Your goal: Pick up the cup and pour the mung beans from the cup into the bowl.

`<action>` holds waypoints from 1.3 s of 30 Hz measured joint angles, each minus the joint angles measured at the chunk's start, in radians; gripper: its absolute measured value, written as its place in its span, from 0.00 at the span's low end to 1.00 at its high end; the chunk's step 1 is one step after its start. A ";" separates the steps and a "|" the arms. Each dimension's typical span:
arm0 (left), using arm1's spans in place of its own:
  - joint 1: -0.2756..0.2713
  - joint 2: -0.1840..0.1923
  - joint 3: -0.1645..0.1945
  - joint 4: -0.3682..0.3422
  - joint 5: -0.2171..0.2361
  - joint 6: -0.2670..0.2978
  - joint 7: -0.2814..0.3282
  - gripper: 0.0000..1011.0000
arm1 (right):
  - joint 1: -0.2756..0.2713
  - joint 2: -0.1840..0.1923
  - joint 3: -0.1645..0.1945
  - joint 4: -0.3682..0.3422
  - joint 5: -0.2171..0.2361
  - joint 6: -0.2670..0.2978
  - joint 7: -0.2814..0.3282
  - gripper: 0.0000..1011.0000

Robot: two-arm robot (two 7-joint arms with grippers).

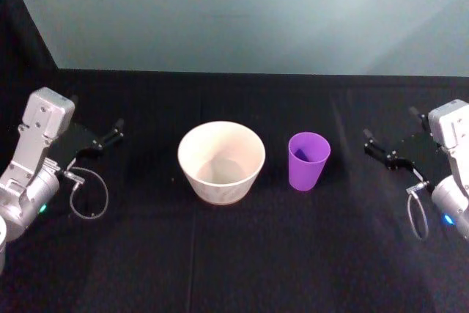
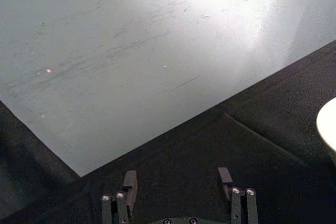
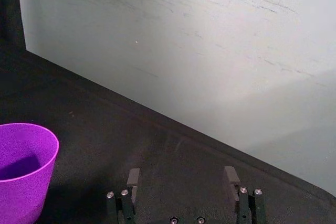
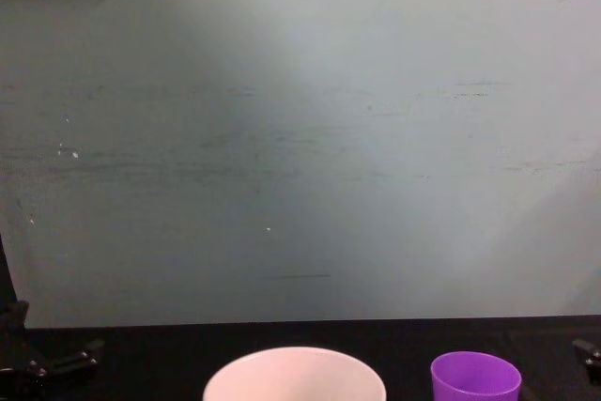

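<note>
Dim scene, soft glare across wall

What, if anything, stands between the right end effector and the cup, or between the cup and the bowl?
Nothing visible. Bare table lies between the open right end effector and the upright cup, and only a bare gap separates cup from bowl. The left end effector sits parked at far left.

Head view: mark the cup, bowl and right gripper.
cup (image 1: 308, 174), head view, outer wall.
bowl (image 1: 220, 190), head view, front wall.
right gripper (image 1: 388, 122), head view, midway between its fingertips.
</note>
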 joint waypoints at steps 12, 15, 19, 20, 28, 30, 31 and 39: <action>0.000 0.000 0.000 0.000 0.000 0.000 0.000 0.99 | 0.000 0.000 0.000 0.000 0.000 0.000 0.000 0.99; 0.000 0.000 0.000 0.000 0.000 0.000 0.000 0.99 | 0.000 0.000 0.000 0.000 0.000 0.000 0.000 0.99; 0.000 0.000 0.000 0.000 0.000 0.000 0.000 0.99 | -0.006 0.008 0.000 -0.013 -0.010 0.007 0.002 0.99; 0.000 0.000 0.000 0.000 0.000 0.000 0.000 0.99 | -0.015 0.016 0.000 -0.027 -0.023 0.016 0.002 0.99; 0.000 0.000 0.000 0.000 0.000 0.000 0.000 0.99 | -0.078 0.057 0.000 -0.092 -0.069 0.021 0.031 0.99; 0.000 0.000 0.000 0.000 0.000 0.000 0.000 0.99 | -0.088 0.060 0.000 -0.101 -0.072 0.020 0.037 0.99; 0.000 0.000 0.000 0.000 0.000 0.000 0.000 0.99 | -0.094 0.061 0.000 -0.105 -0.074 0.020 0.040 0.99; 0.000 0.000 0.000 0.000 0.000 0.000 0.000 0.99 | -0.132 0.047 -0.014 -0.136 -0.079 0.011 0.082 0.99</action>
